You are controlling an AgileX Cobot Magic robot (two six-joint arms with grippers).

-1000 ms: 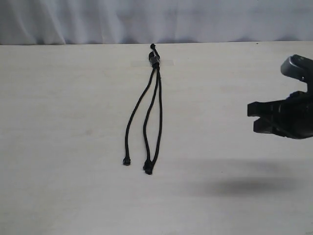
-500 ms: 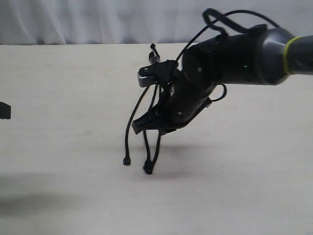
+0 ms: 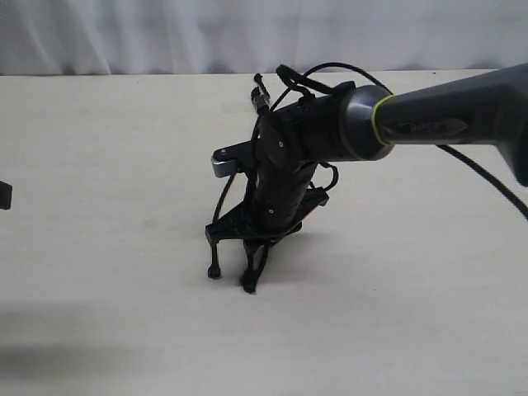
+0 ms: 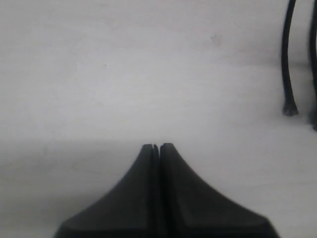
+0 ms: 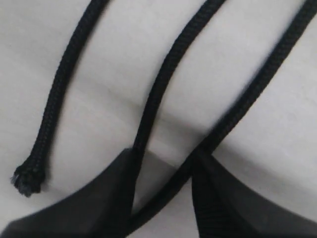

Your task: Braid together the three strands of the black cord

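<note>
On the pale table (image 3: pixel 99 165), right gripper (image 5: pixel 163 158) parted, seemingly straddling one strand (image 5: pixel 233 114); left gripper (image 4: pixel 159 147) clenched

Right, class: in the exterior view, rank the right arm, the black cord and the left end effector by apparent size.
1. right arm: by far the largest.
2. black cord: long but thin, partly hidden behind the arm.
3. left end effector: only a sliver shows at the edge.

Woven black rope for the three strands (image 5: pixel 168 74), rough and matt, frayed at one tip. Pale, smooth, matt bench (image 3: pixel 99 165). Smooth grey plastic on the right arm (image 3: pixel 429 115), a bit shiny. Smooth matt black jaws on the left gripper (image 4: pixel 158 147).
</note>
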